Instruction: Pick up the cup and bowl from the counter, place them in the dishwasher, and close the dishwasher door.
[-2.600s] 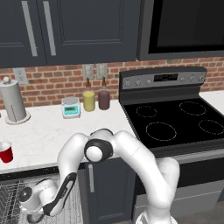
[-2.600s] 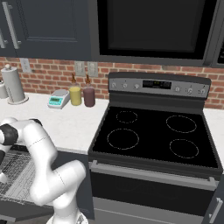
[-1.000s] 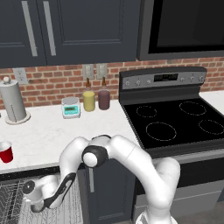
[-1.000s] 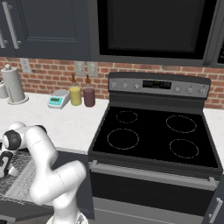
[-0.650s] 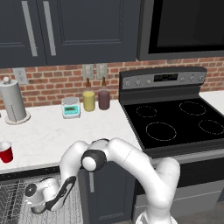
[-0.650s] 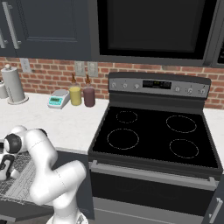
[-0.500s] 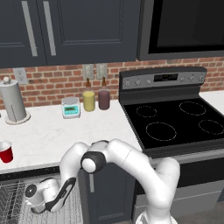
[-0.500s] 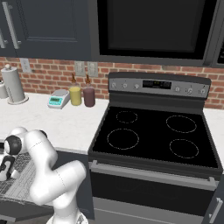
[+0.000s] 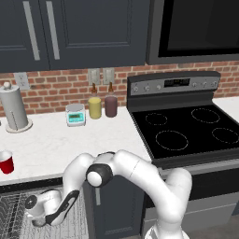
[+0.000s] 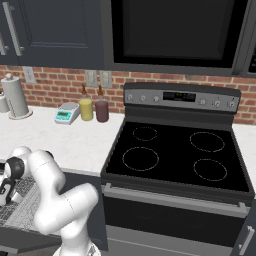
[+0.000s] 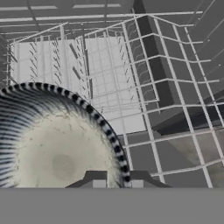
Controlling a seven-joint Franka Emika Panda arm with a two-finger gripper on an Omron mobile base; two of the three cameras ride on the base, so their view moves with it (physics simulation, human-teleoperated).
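Claw (image 11: 115, 183) low over dishwasher rack (image 11: 166, 109), tips barely apart at rim of bowl (image 11: 52, 144); grip or release: cannot tell. Bowl sits in rack directly under claw. Cup (image 9: 6, 162) on counter (image 9: 51, 144), up and left of rack, well apart from claw. Next reach likely goes up, leftward.

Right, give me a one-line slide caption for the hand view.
Tool poised at the rim of the bowl, which sits in the dishwasher's wire rack.
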